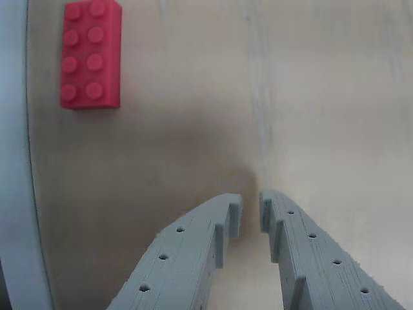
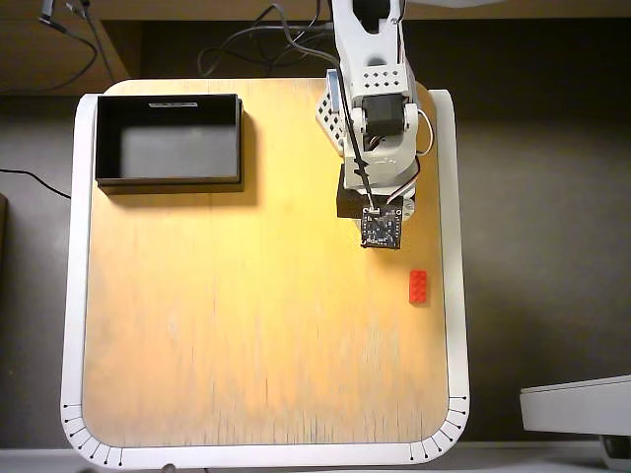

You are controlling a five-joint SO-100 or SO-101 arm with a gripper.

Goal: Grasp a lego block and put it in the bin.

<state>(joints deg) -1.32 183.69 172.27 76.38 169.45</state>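
The red lego block [image 1: 91,54] lies flat on the wooden table, studs up, at the top left of the wrist view. In the overhead view the block [image 2: 419,286] sits near the table's right edge. My gripper [image 1: 251,210] is empty, with its grey jaws almost together and only a thin slit between the tips. It hovers over bare wood, apart from the block. In the overhead view the arm's wrist [image 2: 381,227] covers the fingers, up and left of the block. The black bin [image 2: 100,138] stands at the table's far left corner, and nothing shows inside it.
The table's white rim [image 2: 455,296] runs close beside the block on the right of the overhead view. It shows as a pale band [image 1: 13,161] at the left of the wrist view. Cables [image 2: 266,44] lie behind the table. A grey device corner [image 2: 582,404] sits at the lower right.
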